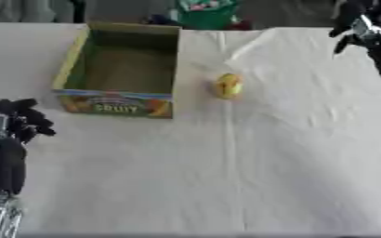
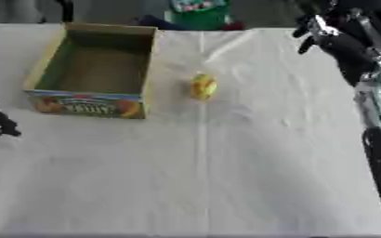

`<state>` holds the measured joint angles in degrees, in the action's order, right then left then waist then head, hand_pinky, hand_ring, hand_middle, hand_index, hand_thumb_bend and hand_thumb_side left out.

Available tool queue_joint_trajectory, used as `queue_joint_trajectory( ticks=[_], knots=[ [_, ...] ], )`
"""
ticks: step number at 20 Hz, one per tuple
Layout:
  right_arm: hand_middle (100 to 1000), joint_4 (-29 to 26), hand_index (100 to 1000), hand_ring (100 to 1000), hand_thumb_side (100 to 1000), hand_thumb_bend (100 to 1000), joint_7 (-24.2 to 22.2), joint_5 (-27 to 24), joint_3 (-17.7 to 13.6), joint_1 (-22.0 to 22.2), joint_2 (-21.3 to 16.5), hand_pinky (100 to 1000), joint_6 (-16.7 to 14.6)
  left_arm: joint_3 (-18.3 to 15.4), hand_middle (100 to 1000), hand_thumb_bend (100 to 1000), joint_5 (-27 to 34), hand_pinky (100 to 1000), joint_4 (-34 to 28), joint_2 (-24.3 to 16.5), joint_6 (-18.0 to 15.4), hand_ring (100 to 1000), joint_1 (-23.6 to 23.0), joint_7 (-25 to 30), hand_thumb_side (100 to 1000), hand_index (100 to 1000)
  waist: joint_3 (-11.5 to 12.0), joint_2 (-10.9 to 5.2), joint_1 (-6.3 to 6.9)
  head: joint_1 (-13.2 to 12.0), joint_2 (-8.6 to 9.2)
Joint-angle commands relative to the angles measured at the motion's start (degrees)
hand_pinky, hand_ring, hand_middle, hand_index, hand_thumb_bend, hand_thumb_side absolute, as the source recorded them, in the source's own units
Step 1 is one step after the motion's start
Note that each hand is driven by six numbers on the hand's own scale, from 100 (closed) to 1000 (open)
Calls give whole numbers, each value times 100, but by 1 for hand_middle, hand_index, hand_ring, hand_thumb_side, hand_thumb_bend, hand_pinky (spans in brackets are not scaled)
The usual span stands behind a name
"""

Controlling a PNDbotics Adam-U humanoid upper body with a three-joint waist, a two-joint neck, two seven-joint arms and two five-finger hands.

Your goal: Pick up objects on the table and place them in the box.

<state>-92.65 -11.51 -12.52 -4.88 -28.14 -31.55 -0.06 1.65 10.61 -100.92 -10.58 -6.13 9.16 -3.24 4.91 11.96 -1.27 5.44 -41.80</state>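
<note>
My target, a small yellow object [image 1: 229,85], lies on the white-covered counter [image 1: 291,162] just right of the open cardboard box [image 1: 121,69], apart from its wall. The box looks empty. It seems rounded and smooth, probably light and hard, so I judge it may roll or slip; I would close around its middle from above, fingers on one side and thumb on the other. My right robot hand [image 2: 320,30] hangs high at the far right, well away from the object, holding nothing; I cannot tell how its fingers are set. My left robot hand [image 1: 19,121] idles at the lower left, fingers open, empty.
</note>
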Motion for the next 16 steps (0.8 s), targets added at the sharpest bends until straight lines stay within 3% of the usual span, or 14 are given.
queue_joint_trajectory(
  ticks=[1, 9, 11, 12, 13, 16],
  knots=[
    [573, 142, 712, 577, 298, 100, -163, 210, 150, -246, -407, 405, -229, 19, 474, 100, -5, 473, -82, -81, -3, 510, 30, 29, 791, 675, 13, -107, 0, 31, 14],
    [614, 771, 755, 610, 252, 100, -671, 688, 595, -812, -702, 433, -847, 39, 474, 100, -2, 473, -72, -86, -1, 511, 4, 51, 793, 675, 39, -123, 18, 72, -8],
    [631, 933, 769, 624, 241, 100, -787, 877, 684, -975, -696, 446, -1009, 46, 475, 100, -1, 473, -70, -87, 0, 511, 0, 58, 792, 675, 39, -127, 22, 85, -12],
    [647, 1023, 781, 639, 178, 100, -857, 994, 733, -1062, -677, 458, -1091, 50, 475, 100, 0, 473, -70, -87, 0, 511, -1, 62, 793, 675, 40, -129, 24, 94, -13],
    [659, 1121, 787, 649, 228, 100, -944, 1125, 788, -1156, -648, 464, -1179, 55, 475, 100, 1, 473, -69, -88, 0, 511, -3, 67, 793, 675, 43, -131, 28, 101, -15],
    [690, 1481, 808, 681, 216, 100, -1216, 1517, 948, -1455, -482, 484, -1430, 65, 475, 100, 2, 473, -63, -89, 2, 511, -15, 76, 794, 676, 54, -137, 33, 132, -26]
  ],
)
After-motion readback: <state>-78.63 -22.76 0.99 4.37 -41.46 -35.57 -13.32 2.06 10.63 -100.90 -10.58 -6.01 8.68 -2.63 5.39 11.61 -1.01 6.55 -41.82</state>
